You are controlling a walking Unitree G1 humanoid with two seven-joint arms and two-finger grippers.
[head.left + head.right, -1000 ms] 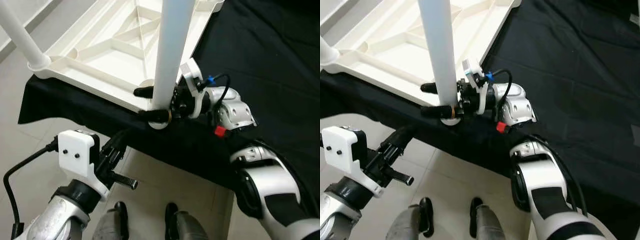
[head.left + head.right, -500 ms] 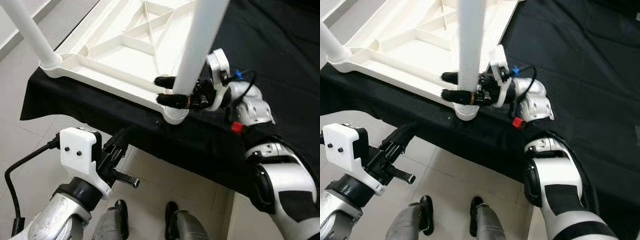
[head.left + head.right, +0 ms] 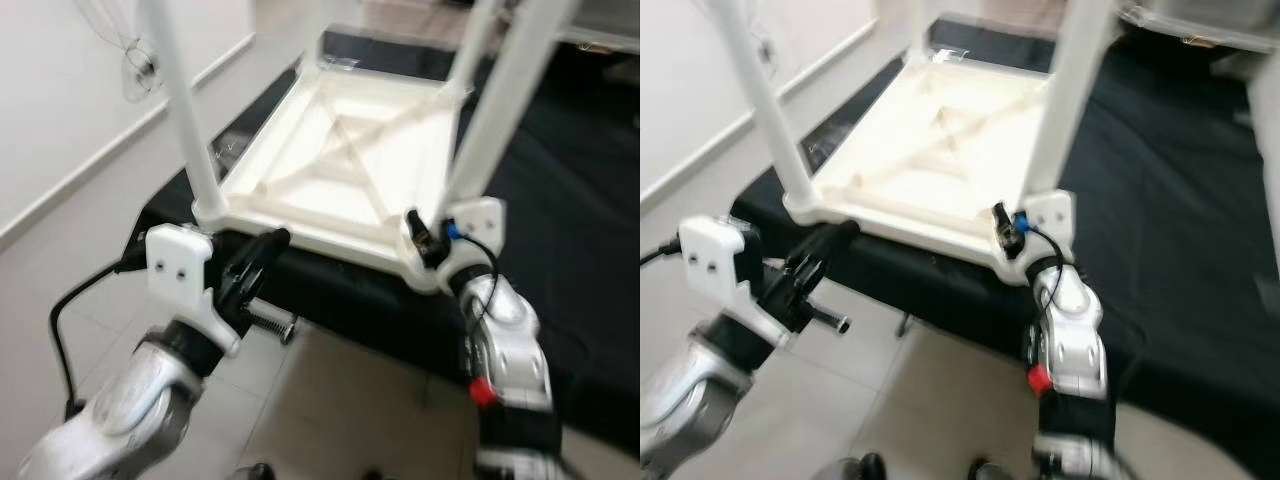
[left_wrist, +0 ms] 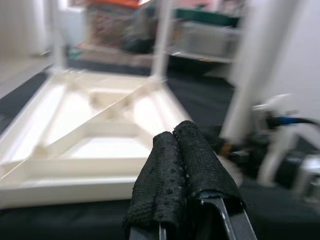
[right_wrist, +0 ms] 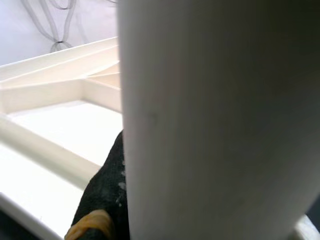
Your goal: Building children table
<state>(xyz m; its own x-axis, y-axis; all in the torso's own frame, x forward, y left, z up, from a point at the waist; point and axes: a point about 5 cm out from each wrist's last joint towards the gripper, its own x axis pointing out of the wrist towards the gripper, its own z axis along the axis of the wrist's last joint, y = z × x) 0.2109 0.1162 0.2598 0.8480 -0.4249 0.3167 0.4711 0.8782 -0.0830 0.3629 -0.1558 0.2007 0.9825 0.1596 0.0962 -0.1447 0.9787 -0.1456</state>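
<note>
Upside down, one white tabletop [image 3: 340,180] lay on a black cloth [image 3: 580,200], its ribbed underside facing up. Four white legs could be counted standing up from its corners: a near-left leg [image 3: 185,120], a near-right leg [image 3: 505,110], and two far ones, the far-right leg [image 3: 478,40] and the far-left leg [image 4: 161,42], the last clearest in the left wrist view.

At the near-right corner, the right gripper [image 3: 425,240] sat against the base of the near-right leg. In the right wrist view that leg [image 5: 220,120] stood directly in front of the camera, with one black finger [image 5: 102,200] pressed beside it; the other finger was hidden, so I cannot tell for sure whether the pincer was clamped on the leg.

Off the table's near-left edge, the left gripper [image 3: 262,250] hovered just beside the near-left corner, holding nothing. Its two black fingers [image 4: 182,170] were pressed together, tips touching, pointing toward the tabletop's near rim.

Beyond the cloth on the left ran a pale floor [image 3: 60,260] and a white wall [image 3: 60,90]. Both eye views were somewhat blurred.
</note>
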